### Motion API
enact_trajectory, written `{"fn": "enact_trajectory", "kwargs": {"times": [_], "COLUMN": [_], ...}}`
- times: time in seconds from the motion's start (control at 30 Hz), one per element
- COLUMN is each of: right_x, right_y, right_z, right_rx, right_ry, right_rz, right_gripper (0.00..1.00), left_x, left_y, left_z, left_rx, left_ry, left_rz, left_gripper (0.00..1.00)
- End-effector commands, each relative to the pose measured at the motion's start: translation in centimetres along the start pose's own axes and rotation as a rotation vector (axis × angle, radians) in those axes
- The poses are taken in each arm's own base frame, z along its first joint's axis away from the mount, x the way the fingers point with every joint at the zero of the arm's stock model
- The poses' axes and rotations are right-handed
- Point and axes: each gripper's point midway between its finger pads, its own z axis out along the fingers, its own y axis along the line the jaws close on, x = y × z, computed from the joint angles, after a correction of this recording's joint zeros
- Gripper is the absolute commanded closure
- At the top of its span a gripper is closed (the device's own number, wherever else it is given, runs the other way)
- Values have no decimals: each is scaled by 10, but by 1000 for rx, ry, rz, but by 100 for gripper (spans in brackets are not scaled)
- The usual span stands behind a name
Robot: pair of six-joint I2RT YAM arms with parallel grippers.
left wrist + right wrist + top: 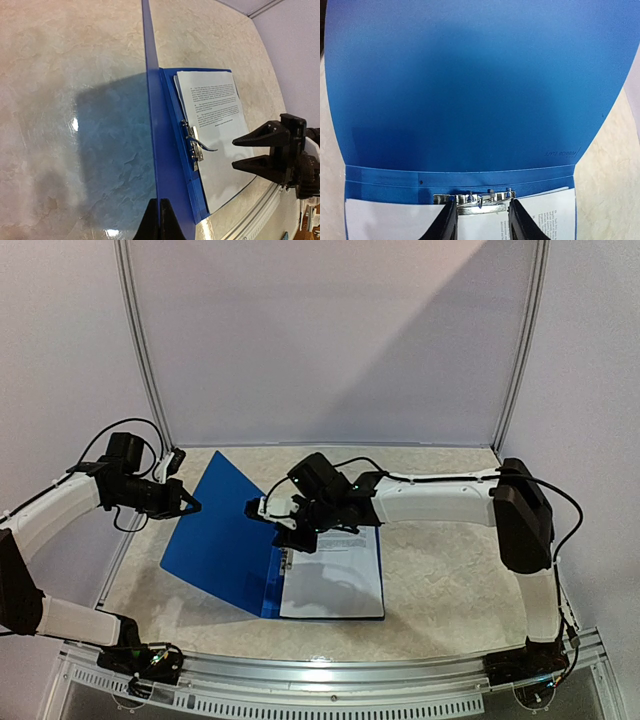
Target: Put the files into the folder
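**Royal-blue rectangular folder** (220, 540): lies open mid-way across the beige marbled table (440, 570), with its cover raised toward 9 o'clock.
**Left gripper** (159, 207): pressed together on the cover's free edge.
**White printed paper sheets** (335, 575): lie on the inner back panel, at 3 o'clock from the spine.
**Metal spine clip** (195, 145): its lever looks lifted.
**Right gripper** (481, 202): fingers spread on either side of the clip.
**Status:** the sheets seem to be loaded. Clamping them and closing the cover are likely still to do.

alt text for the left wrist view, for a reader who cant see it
An open blue folder lies on a marbled table, its cover held up edge-on by the left gripper. White printed sheets lie inside by the metal clip at the spine, and the right gripper hovers open at the right.
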Motion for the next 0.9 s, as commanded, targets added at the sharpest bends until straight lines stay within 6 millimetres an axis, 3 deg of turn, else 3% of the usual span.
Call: {"fn": "enact_trajectory", "kwargs": {"times": [0.0,0.2,0.43,0.87], "right_x": [12,20,24,31], "right_y": [-3,-3,2,20], "right_z": [10,21,30,31], "right_rx": [17,14,-10,-74], "right_ry": [62,82,83,104], "right_rz": [-201,-209,-184,-196], "right_gripper": [66,67,86,96], "left_x": [-1,-1,0,0], "left_y": [3,4,5,5], "left_z": [-3,-1,0,0], "left_rx": [-5,-1,-2,-1], "left_ry": [-15,-7,-4,-6], "left_rz": [5,-4,-4,-4], "left_gripper": [100,100,100,100]}}
